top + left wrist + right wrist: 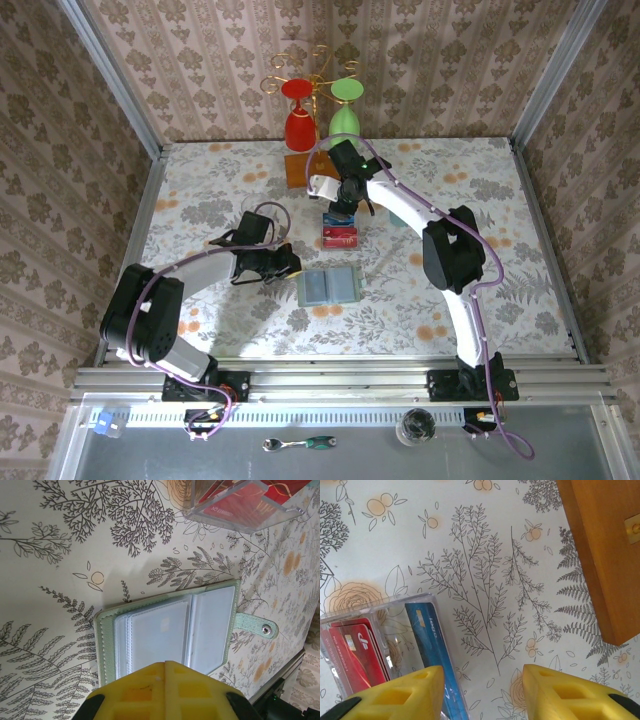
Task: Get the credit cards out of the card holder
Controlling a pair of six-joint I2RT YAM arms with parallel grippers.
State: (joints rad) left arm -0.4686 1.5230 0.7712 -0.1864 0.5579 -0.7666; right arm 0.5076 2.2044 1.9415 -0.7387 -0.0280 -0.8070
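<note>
Your right gripper (482, 680) is released over the cards (357, 652) in the tray (380, 604), and your left gripper (165, 666) is clenched (empty) at the card holder (165, 630); next, check that its pockets are empty.

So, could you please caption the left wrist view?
Open card holder on floral cloth, shut left tool at its edge, red cards in the clear tray beyond.
</note>
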